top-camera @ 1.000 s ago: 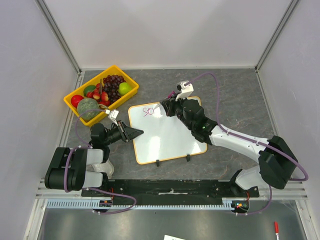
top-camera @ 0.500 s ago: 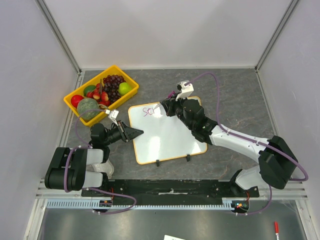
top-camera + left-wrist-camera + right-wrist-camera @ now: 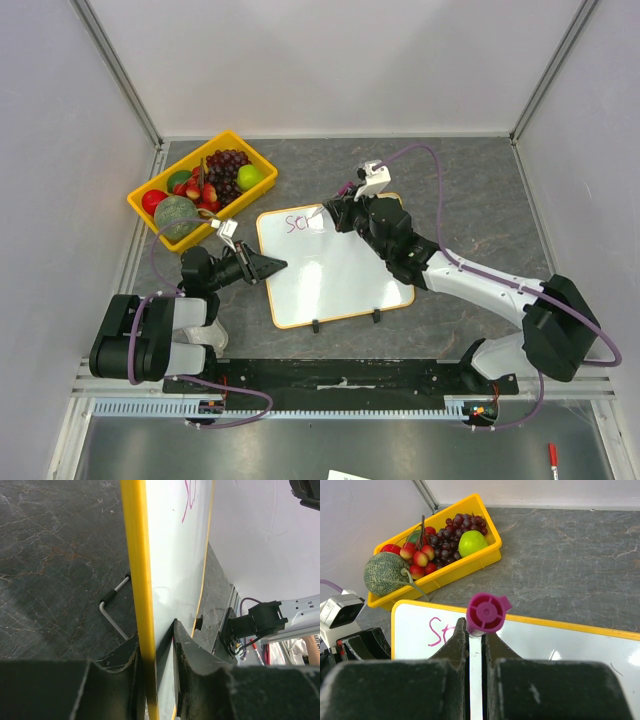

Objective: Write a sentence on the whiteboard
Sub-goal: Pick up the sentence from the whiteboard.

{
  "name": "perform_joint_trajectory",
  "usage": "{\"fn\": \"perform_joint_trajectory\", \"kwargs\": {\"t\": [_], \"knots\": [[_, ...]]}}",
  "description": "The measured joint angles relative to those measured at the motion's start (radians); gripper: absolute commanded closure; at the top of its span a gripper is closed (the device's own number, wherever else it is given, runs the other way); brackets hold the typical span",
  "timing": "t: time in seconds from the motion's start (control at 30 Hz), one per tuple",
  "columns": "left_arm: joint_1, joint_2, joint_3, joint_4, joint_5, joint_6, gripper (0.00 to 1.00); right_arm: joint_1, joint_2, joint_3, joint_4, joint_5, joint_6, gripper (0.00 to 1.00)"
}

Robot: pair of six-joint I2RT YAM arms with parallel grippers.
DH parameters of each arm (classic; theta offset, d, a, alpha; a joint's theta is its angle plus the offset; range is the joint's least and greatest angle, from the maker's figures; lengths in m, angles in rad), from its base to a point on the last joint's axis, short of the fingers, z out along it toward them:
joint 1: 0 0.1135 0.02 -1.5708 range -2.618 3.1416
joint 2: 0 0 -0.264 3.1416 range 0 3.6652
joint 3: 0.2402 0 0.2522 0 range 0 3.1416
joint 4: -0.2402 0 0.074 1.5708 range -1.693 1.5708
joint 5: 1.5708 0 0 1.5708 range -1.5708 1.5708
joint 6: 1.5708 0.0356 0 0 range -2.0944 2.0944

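White walls: plain panels close the cell at 9, 12 and 3 o'clock.
Grey veined bench: flat, smooth and dark. It likely offers little grip, so a heavy stroke could slide whatever lies loose on it.
Whiteboard: mid-bench and slightly rotated, with a yellow frame and two clip feet on its 6 o'clock edge. If its one hold slips, I judge it would pivot and skew the line.
Fruit tray: yellow, at 10 o'clock from the board and apart from it. The right elbow's swing looks unlikely to reach it.
Left tool: pinching the board's frame at its 9 o'clock edge, one jaw on each face.
Right tool: pressed together on the marker, over the middle of the board's 12 o'clock edge.
Marker: magenta, butt end toward the wrist camera. Its tip is hidden there, so too much tilt or lift could break or smear the stroke.
Sentence: only the first magenta letters, roughly "Scr", at 11 o'clock. Nearly all is unwritten.
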Motion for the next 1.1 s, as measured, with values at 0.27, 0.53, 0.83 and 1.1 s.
{"fn": "perform_joint_trajectory", "kwargs": {"t": [0.27,0.53,0.83,1.1], "knots": [[0.000,0.000,0.000,0.000,0.002,0.000,0.98,-0.001,-0.044,0.000,0.000,0.001,0.000,1.00],[0.000,0.000,0.000,0.000,0.002,0.000,0.98,-0.003,-0.041,0.000,-0.002,0.006,0.000,1.00],[0.000,0.000,0.002,0.000,0.003,0.000,0.98,-0.007,-0.007,0.000,-0.008,0.022,-0.001,1.00],[0.000,0.000,0.002,-0.001,0.003,0.000,0.98,-0.007,-0.006,0.000,-0.007,0.024,-0.001,1.00]]}}
